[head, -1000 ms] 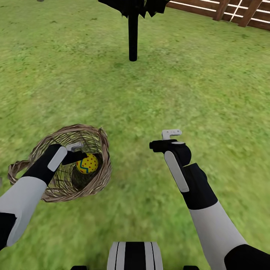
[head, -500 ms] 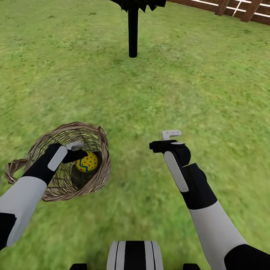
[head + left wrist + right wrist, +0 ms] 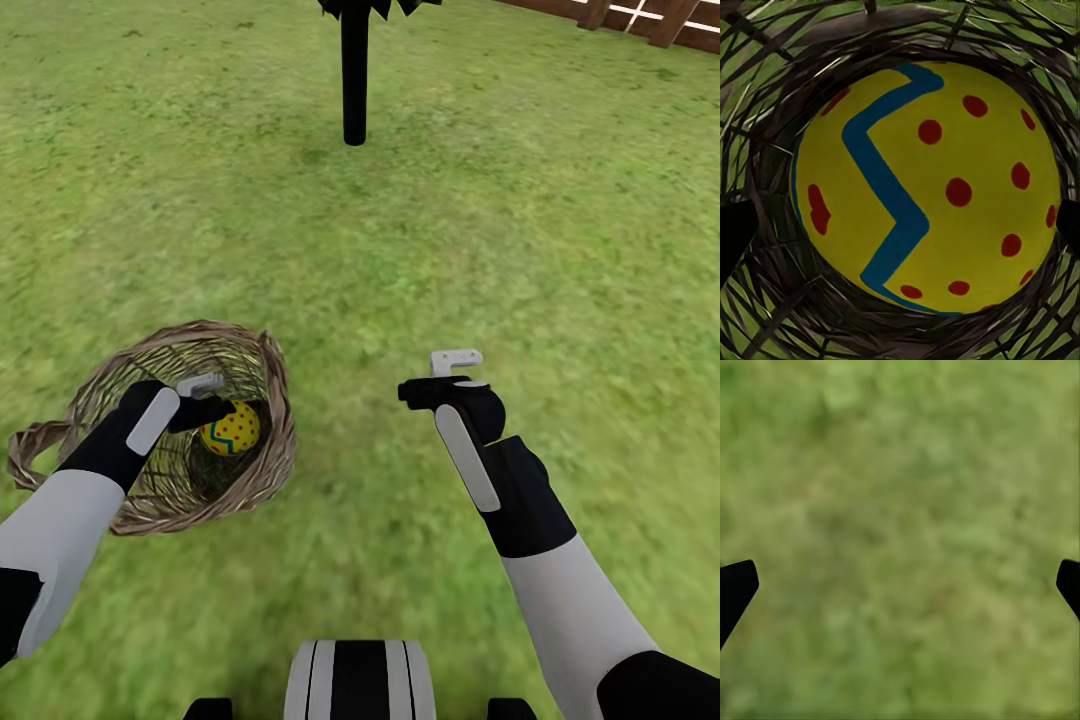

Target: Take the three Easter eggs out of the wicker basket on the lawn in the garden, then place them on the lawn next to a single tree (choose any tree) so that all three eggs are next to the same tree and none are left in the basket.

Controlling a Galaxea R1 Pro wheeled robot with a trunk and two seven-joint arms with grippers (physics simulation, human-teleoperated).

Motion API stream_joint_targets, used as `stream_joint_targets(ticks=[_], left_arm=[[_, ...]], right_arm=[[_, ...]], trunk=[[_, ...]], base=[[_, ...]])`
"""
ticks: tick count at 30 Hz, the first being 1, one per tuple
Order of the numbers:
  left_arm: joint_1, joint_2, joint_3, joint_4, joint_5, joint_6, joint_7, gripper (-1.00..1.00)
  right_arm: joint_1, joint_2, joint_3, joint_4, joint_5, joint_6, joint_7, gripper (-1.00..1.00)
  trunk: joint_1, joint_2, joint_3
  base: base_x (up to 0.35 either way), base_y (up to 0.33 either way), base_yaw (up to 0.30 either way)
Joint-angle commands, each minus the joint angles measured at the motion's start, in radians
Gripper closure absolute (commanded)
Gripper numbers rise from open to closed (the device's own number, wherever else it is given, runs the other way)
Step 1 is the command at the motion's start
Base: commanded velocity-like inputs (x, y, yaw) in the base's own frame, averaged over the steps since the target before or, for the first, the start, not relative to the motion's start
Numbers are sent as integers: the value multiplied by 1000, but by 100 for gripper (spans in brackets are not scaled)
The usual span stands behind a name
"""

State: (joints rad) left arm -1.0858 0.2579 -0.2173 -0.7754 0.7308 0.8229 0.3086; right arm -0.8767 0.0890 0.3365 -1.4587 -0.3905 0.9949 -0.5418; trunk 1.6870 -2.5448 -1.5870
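One yellow Easter egg (image 3: 232, 428) with a blue zigzag and red dots lies inside the wicker basket (image 3: 272, 385), which rests tilted on the lawn (image 3: 400, 260) at the lower left. My left gripper (image 3: 212, 400) reaches into the basket right at the egg. In the left wrist view the egg (image 3: 930, 187) looms close between the dark fingertips (image 3: 735, 236), which stand wide apart at its sides, open. My right gripper (image 3: 452, 368) hovers open over bare grass to the right of the basket, with nothing between its fingers (image 3: 735, 589).
A black-trunked tree (image 3: 354, 80) with dark foliage stands straight ahead. A brown slat fence (image 3: 640, 14) runs along the far right corner. Open grass lies between the basket and the tree and all around my right arm.
The whole head view has shifted slightly, so the tree and fence sit higher in the picture. Both arms keep their places and the egg stays in the basket.
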Motion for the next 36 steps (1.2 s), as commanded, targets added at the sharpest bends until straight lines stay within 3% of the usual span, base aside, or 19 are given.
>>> stream_joint_targets(ticks=[1, 23, 28, 36], left_arm=[[0, 1, -5, -2, 11, 1, 9, -100], [-1, 2, -5, -24, 10, 1, 7, -100], [0, 2, -5, -24, 11, 1, 7, -100], [-1, 3, -5, -24, 10, 1, 7, -100]], right_arm=[[-1, 0, 1, -1, -10, 2, -10, -100], [-1, 0, 1, 3, -10, 2, -10, -100], [-1, 0, 1, 3, -10, 2, -10, -100], [-1, 0, 1, 3, -10, 2, -10, -100]], trunk=[[0, 0, -1], [0, 0, -5], [3, -2, -24], [3, -2, -24]], base=[[0, 0, 0], [0, 0, 0], [0, 0, 0], [0, 0, 0]])
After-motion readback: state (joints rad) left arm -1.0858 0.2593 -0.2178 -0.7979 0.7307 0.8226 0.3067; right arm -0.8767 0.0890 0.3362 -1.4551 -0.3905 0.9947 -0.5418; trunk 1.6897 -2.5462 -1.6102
